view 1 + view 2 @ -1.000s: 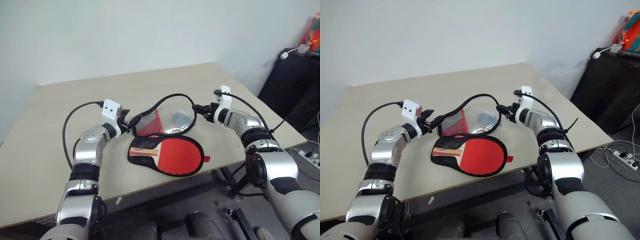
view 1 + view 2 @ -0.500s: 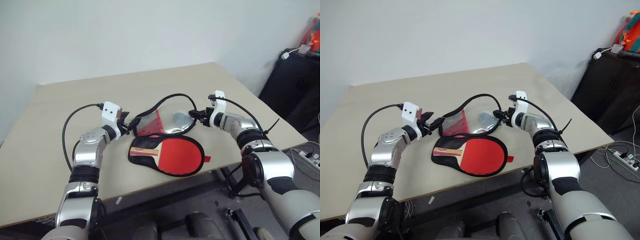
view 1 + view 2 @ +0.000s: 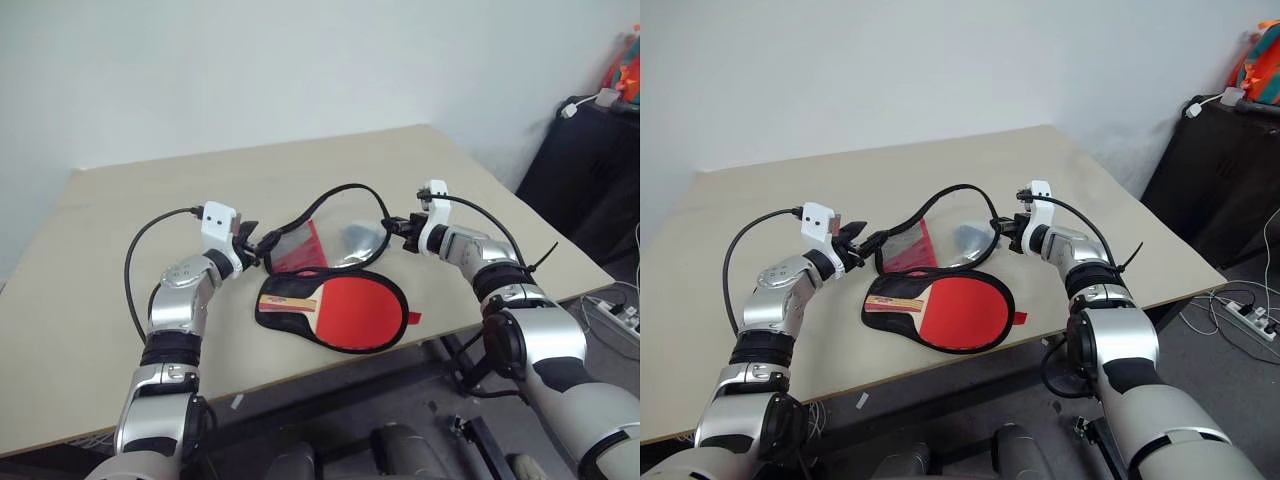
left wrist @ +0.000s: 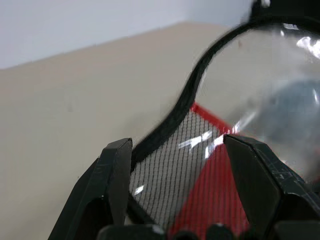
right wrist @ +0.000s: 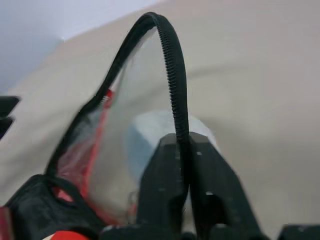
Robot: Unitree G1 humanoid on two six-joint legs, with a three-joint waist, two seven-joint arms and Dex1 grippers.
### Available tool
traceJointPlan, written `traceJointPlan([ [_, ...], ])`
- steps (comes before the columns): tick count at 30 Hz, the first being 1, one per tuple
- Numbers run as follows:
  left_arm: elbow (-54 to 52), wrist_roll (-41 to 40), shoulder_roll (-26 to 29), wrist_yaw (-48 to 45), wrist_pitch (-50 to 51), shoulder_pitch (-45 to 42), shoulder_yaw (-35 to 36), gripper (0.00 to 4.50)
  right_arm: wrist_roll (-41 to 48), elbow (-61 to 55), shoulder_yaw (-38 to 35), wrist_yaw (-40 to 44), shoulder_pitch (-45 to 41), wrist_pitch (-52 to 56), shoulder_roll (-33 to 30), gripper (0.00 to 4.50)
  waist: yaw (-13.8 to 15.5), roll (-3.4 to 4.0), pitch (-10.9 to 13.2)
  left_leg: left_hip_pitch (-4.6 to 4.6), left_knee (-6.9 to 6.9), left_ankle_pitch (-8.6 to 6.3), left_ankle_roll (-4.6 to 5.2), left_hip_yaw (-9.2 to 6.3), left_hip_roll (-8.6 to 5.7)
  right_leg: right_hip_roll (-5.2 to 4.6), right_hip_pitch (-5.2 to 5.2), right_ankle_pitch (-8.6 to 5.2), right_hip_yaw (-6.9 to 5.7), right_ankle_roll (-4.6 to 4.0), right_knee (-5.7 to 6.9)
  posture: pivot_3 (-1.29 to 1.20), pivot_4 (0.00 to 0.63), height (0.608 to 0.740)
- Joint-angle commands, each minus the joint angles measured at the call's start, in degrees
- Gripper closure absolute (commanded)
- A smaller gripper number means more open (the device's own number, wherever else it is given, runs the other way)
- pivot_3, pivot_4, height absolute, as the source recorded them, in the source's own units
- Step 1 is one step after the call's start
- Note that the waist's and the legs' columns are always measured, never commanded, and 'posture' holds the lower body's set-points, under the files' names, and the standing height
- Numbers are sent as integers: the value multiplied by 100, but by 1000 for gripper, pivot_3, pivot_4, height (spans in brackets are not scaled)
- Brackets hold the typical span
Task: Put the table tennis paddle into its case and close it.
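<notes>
— Where's the paddle [image 3: 335,305]?
— Lying in the case's [image 3: 330,225] lower half on the table [image 3: 120,250].
— Your grippers?
— My right gripper [image 5: 182,150] pinches the lid's zipper rim; left gripper [image 4: 175,165] spread around its narrow end.

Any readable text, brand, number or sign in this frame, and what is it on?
No text can be read.
Table tennis paddle: the band where handle meets red face carries a dark and red mark, too small to read.
Case: clear flap, red panel and black zipper rim show no print.
</notes>
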Motion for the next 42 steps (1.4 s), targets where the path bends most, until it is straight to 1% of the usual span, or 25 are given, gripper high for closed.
traceJointPlan([
  [1, -202, -211, 54, 127, -37, -292, 242, 1424, 55, -495, 32, 303, 89, -115, -26, 4478, 2, 0, 0, 0, 0, 0, 0, 0, 0, 0, 0, 0, 0, 0, 0, 0, 0, 740],
  [7, 150, -534, -22, 623, -121, -707, 725, 1424, -5, -1231, 235, 646, 611, -350, -58, 4478, 2, 0, 0, 0, 0, 0, 0, 0, -1, 0, 0, 0, 0, 0, 1, 0, 0, 740],
  [12, 451, -618, 1, 952, -208, -956, 933, 1424, 38, -1661, 309, 862, 949, -633, -123, 4478, 3, 0, 0, 1, 0, 0, 0, 0, -1, 0, 0, 0, 0, 0, 0, 0, 0, 740],
  [16, 653, -558, 71, 1081, -299, -1038, 940, 1424, 211, -2145, 283, 1212, 1279, -983, -147, 4478, 4, 0, 0, 0, 0, 0, -1, 0, -1, 0, 0, 0, 0, 0, -1, 0, 0, 740],
  [21, 761, -525, 90, 1060, -366, -1042, 886, 1424, 593, -2641, 142, 1515, 1515, -1067, -101, 4478, 4, 0, 0, 0, 1, 0, -1, 0, -2, 0, 0, 0, -1, 1, 0, 0, 0, 740],
  [25, 854, -504, 107, 1069, -410, -1072, 873, 1424, 898, -3110, 123, 1767, 1699, -840, -97, 4478, 5, 0, 0, 0, 1, 0, -1, -1, -2, 0, 0, 0, -1, 1, 0, 0, 0, 740],
  [29, 979, -526, 138, 1074, -467, -1158, 908, 1424, 984, -3435, 217, 1900, 1869, -692, -168, 4478, 7, -1, 0, -1, 1, 0, -1, -1, -2, 0, 0, 0, -2, 1, 0, 0, 0, 740],
  [33, 1091, -652, 150, 1102, -503, -1307, 1039, 1424, 833, -3715, 491, 2192, 2121, -685, -308, 4478, 18, -1, 0, -2, 1, 0, -1, -2, -2, 0, 0, 0, -4, 0, -1, 0, 0, 740],
  [39, 1315, -596, 217, 1004, -588, -1500, 1025, 1424, 447, -3860, 1036, 2521, 2483, -1128, -545, 4478, 40, -1, 0, 0, 1, -1, -2, 0, -2, 0, 0, 0, -3, 1, -1, 0, 0, 740],
  [42, 1441, -551, 259, 958, -627, -1574, 990, 1424, 407, -3804, 1095, 2546, 2512, -1374, -560, 4478, 40, -2, 0, 3, 1, 0, -2, 2, -2, 0, 1, 0, -3, 1, 1, 0, 0, 740],
])
